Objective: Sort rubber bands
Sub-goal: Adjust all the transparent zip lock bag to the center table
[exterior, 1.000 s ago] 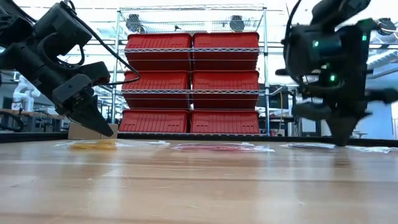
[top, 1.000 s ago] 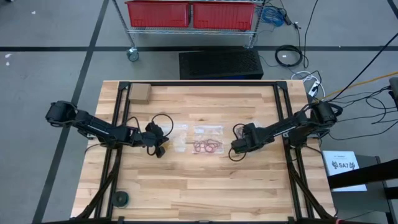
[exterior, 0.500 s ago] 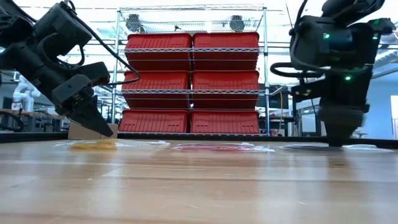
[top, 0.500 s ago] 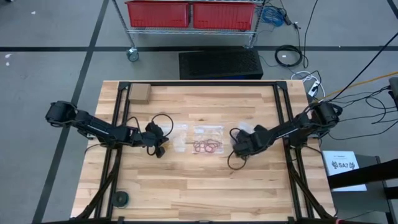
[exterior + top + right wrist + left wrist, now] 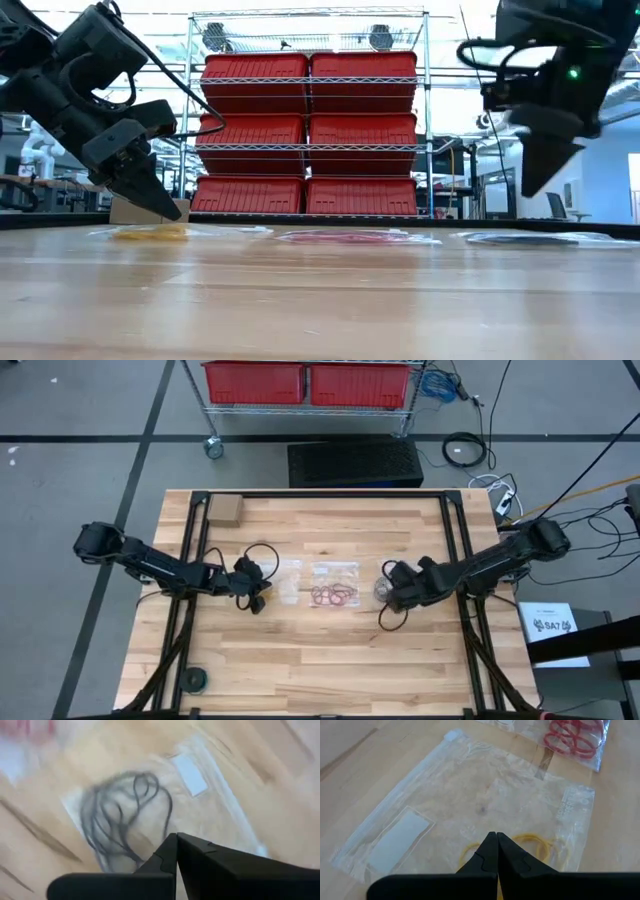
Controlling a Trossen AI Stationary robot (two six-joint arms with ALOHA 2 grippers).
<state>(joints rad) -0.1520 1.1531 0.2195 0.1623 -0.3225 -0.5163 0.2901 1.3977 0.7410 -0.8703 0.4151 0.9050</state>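
Three clear bags lie flat in a row mid-table. The left bag [image 5: 288,582] holds tan-yellow rubber bands [image 5: 532,844], the middle bag [image 5: 333,585] holds red ones [image 5: 574,734], and the right bag [image 5: 384,573] holds black ones [image 5: 125,815]. My left gripper [image 5: 496,838] is shut and points slantwise down just over the yellow-band bag, its tip [image 5: 172,212] low above the table. My right gripper [image 5: 176,838] is also shut. It hangs well above the black-band bag [image 5: 520,238], with its tip [image 5: 528,190] clear of it and nothing between the fingers.
A small cardboard box [image 5: 224,510] stands at the table's far left. A black round object [image 5: 193,678] lies near the front left corner. Black frame rails [image 5: 455,530] run along both sides. Behind the table stands a rack with red bins [image 5: 310,130].
My right gripper has risen from the black-band bag, moved a little toward the table's right edge and rolled about its own line, staying shut. The bag stays flat on the table and now shows more fully from above.
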